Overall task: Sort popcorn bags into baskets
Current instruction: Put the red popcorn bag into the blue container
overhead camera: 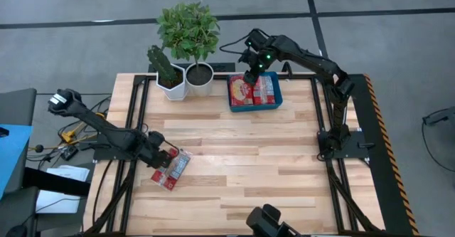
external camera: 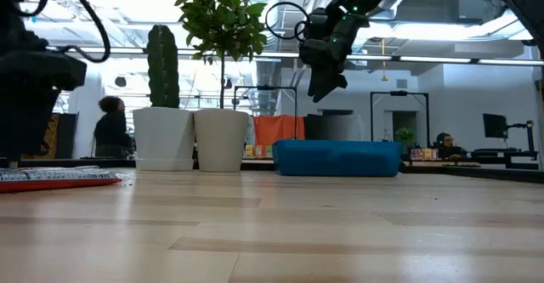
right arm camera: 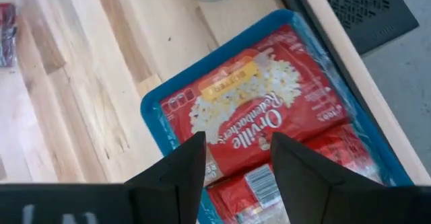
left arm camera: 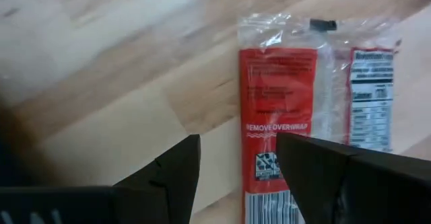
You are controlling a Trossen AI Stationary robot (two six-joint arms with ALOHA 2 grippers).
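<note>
Red popcorn bags (overhead camera: 173,170) lie flat on the table near its left near part, back side up in clear wrap (left arm camera: 279,109); whether one or two, I cannot tell. My left gripper (overhead camera: 161,157) (left arm camera: 237,158) is open just beside them, its fingers low over the left side of the wrap. The blue tray (overhead camera: 276,102) (external camera: 337,158) stands at the far edge and holds several bags (right arm camera: 259,116). My right gripper (overhead camera: 252,76) (external camera: 326,81) (right arm camera: 232,155) hangs open above the tray, touching nothing.
Two white pots, one with a cactus (overhead camera: 166,72) and one with a leafy plant (overhead camera: 189,30), stand at the far edge just left of the tray. Bare wood (overhead camera: 249,166) spreads across the table's middle and right. People show in the room beyond (external camera: 110,126).
</note>
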